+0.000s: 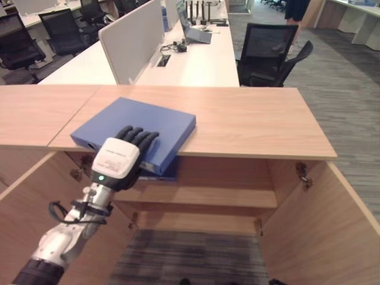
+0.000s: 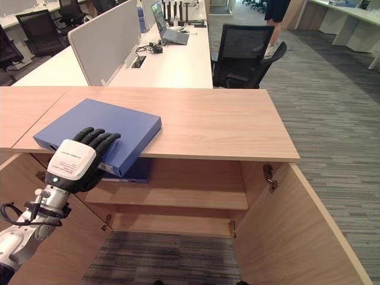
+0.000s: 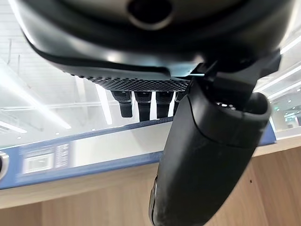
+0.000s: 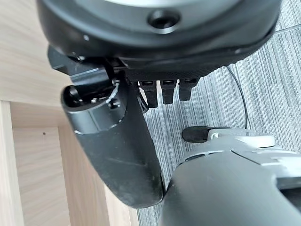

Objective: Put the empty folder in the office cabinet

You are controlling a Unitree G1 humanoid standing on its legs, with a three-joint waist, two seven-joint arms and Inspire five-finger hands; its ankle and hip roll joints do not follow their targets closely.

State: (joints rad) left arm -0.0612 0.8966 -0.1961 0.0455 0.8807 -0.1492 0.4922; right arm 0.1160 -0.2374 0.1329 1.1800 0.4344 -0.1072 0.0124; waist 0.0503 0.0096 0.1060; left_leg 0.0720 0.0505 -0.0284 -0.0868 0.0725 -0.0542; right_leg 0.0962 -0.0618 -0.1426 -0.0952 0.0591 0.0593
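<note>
A blue folder [image 1: 139, 122] lies flat on the wooden cabinet top [image 1: 249, 122], its near corner jutting past the front edge. My left hand [image 1: 119, 160] is open at that corner. Its fingers [image 3: 141, 101] extend over the folder's [image 3: 70, 153] upper face and its thumb [image 3: 202, 155] reaches under it. A darker blue piece [image 1: 163, 172] shows just beneath the folder, inside the cabinet. The cabinet stands open below, with a wooden shelf [image 1: 208, 196] across it. My right hand [image 4: 113, 136] hangs low over grey carpet beside a wooden panel, fingers relaxed and holding nothing.
Both cabinet doors are swung open, the left door [image 1: 29, 208] and the right door [image 1: 320, 231]. Behind the cabinet are a white desk with a divider [image 1: 133, 38], a laptop [image 1: 193, 29] and a black office chair [image 1: 267, 53]. A person [image 1: 295, 9] stands far back.
</note>
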